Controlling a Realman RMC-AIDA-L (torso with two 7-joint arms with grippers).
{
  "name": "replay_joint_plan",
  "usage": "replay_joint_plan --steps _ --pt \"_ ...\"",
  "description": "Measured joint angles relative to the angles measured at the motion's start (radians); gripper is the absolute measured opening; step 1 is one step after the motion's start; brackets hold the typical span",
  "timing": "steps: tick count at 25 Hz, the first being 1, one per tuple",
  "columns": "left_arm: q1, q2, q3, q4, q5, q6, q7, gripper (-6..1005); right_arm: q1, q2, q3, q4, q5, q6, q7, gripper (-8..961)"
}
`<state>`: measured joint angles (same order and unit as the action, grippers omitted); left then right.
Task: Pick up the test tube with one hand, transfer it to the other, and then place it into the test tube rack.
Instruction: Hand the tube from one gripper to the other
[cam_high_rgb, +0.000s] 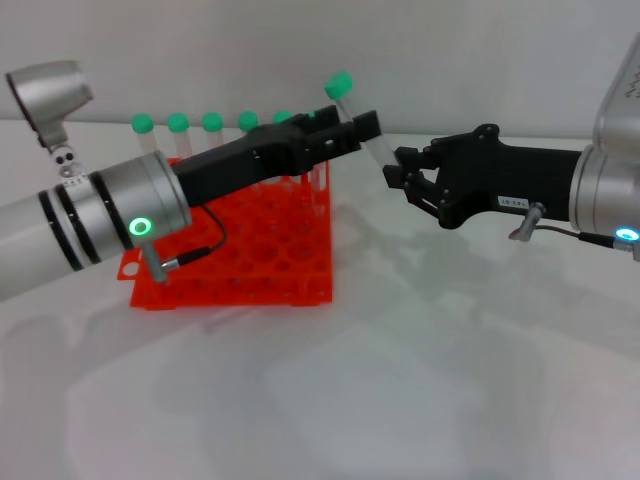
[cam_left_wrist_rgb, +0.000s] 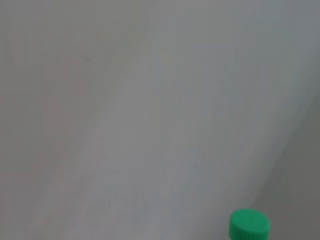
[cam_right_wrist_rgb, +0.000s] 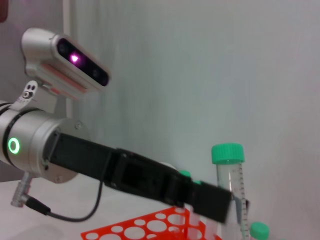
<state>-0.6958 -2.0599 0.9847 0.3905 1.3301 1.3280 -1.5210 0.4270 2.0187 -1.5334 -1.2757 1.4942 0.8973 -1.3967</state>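
Observation:
The test tube (cam_high_rgb: 343, 100), clear with a green cap, hangs tilted in the air above the far right corner of the orange-red test tube rack (cam_high_rgb: 250, 260). My left gripper (cam_high_rgb: 352, 128), on the green-lit arm, is open around its middle. My right gripper (cam_high_rgb: 392, 168), on the blue-lit arm, sits at the tube's lower end, closed on it. The right wrist view shows the test tube (cam_right_wrist_rgb: 229, 175) upright behind the left gripper (cam_right_wrist_rgb: 210, 202), with the rack (cam_right_wrist_rgb: 145, 231) below. Only the tube's green cap (cam_left_wrist_rgb: 249, 225) shows in the left wrist view.
Several other green-capped tubes (cam_high_rgb: 212, 122) stand in the rack's back row, partly behind my left arm. One more green cap (cam_right_wrist_rgb: 260, 230) shows low in the right wrist view. White tabletop (cam_high_rgb: 400, 380) lies in front of and to the right of the rack.

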Motion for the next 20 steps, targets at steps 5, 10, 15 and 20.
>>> replay_joint_plan --steps 5,10,15,20 --pt "-0.011 -0.006 0.000 -0.006 0.012 -0.003 -0.001 863 0.016 0.000 -0.006 0.012 0.000 -0.002 0.000 175" --pt "-0.008 -0.013 0.000 0.001 0.003 -0.004 0.007 822 0.020 -0.002 -0.002 0.022 0.000 -0.009 -0.001 175" --pt "-0.004 -0.014 -0.001 0.003 0.001 -0.004 0.016 781 0.025 -0.003 -0.001 0.029 -0.003 -0.028 0.000 175" --pt "-0.002 -0.014 -0.002 0.004 0.000 -0.005 0.019 597 0.027 -0.003 -0.001 0.029 -0.006 -0.030 -0.001 175"
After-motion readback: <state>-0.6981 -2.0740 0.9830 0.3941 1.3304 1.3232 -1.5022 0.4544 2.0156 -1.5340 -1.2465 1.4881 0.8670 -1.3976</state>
